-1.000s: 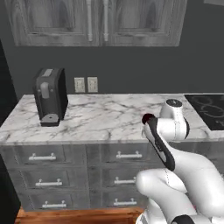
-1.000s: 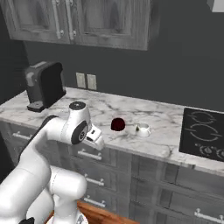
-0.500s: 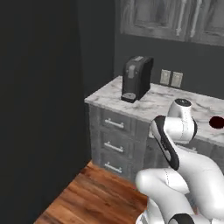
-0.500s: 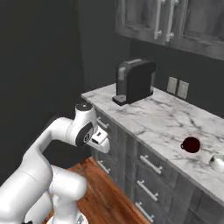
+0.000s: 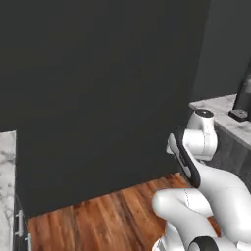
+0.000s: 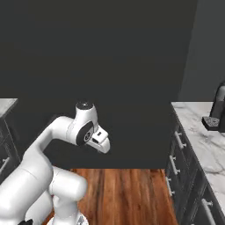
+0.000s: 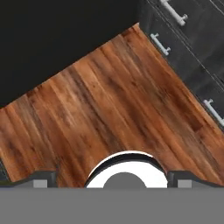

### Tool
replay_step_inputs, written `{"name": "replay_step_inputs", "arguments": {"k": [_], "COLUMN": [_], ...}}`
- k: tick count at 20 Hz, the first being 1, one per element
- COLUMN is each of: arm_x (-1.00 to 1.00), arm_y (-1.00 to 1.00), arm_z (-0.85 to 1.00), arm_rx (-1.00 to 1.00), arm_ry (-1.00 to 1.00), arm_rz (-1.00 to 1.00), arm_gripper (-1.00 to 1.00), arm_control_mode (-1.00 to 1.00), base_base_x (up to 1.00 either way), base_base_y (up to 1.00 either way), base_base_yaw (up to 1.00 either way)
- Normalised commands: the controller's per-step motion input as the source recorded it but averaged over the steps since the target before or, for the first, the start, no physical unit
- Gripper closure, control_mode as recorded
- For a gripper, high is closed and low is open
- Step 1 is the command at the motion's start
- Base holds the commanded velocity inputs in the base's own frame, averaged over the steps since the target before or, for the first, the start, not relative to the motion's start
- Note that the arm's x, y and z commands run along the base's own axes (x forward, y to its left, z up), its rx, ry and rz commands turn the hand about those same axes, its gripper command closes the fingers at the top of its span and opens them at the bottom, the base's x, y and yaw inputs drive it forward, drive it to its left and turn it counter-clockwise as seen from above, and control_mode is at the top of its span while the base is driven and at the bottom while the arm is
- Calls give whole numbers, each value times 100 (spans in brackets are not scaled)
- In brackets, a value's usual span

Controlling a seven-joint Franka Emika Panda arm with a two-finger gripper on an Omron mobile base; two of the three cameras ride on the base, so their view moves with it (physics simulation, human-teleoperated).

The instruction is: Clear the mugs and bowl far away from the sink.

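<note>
The mugs, the bowl and the sink are out of view. My gripper [image 7: 113, 179] hangs over the wooden floor [image 7: 109, 100], pointing down at it. Its two dark fingertips [image 7: 41, 179] stand far apart at the bottom corners of the hand view, open, with nothing between them. In the right base view the hand [image 6: 100, 140] sits folded in close to the arm, at about the height of the counter.
A tall dark wall [image 5: 98, 73] faces me. A marble counter [image 6: 202, 127] with a black coffee machine [image 6: 217, 110] and grey drawer fronts [image 7: 183, 43] runs along the right. Another marble counter edge [image 5: 6, 171] shows at the far left.
The whole picture has swung: the base has turned left, so the counter with the bowl and a mug has slid out to the right. The arm keeps its folded pose.
</note>
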Motion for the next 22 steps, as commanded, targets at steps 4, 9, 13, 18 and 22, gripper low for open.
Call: {"name": "replay_step_inputs", "arguments": {"k": [4, 9, 13, 18, 22], "arm_x": [0, 0, 0, 0, 0], "arm_y": [0, 0, 0, 0, 0], "arm_z": [0, 0, 0, 0, 0], "arm_rx": [0, 0, 0, 0, 0], "arm_ry": [0, 0, 0, 0, 0], "arm_rz": [0, 0, 0, 0, 0], "arm_gripper": [-100, -100, -100, -100, -100], "arm_control_mode": [100, 100, 100, 100, 100], "base_base_x": [-72, -54, -31, -11, 0], "base_base_y": [0, -1, 0, -7, -41], "base_base_yaw": [95, 96, 98, 94, 75]}}
